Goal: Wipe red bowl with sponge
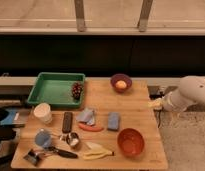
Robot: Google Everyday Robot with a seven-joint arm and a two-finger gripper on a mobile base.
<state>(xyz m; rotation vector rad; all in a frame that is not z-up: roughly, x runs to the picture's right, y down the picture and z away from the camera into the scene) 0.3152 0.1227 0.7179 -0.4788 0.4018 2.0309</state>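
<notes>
The red bowl sits lower right on the tabletop, the sponge just above it near centre, and my pincer hangs open and empty at the right edge, so I judge fetching the sponge comes first.

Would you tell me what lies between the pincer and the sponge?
Only bare tabletop, in the camera view: the pincer hovers at its right edge, the sponge lies mid-table, and the red bowl sits off that line.
</notes>
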